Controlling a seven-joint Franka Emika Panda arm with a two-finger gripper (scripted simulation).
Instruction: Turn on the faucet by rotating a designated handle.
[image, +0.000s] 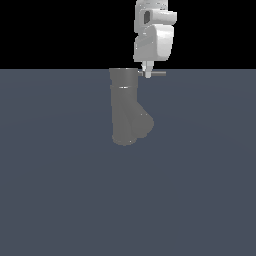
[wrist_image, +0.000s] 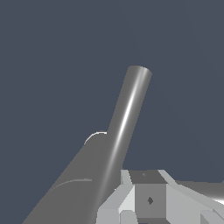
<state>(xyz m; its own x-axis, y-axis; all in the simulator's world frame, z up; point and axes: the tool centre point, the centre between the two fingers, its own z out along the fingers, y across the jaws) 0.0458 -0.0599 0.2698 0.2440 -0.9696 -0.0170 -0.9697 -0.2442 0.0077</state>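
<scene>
We note the matte grey faucet (image: 125, 107), Y-shaped with a fat angled spout. Its thin handle (image: 157, 73) juts sideways; the pincer (image: 147, 73) meets it, grip unclear.

Exterior view faces faucet (image: 125, 107) afar; wrist view hugs it

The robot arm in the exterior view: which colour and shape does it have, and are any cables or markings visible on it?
The arm is white to light grey, built of rounded, blocky shells, with a dark recess near its top. The gripper is a small, pale, narrow piece under it. In the wrist view the fingers look light grey and angular, around a darker grey block with a small diamond mark. No cables or lettering are visible.
</scene>
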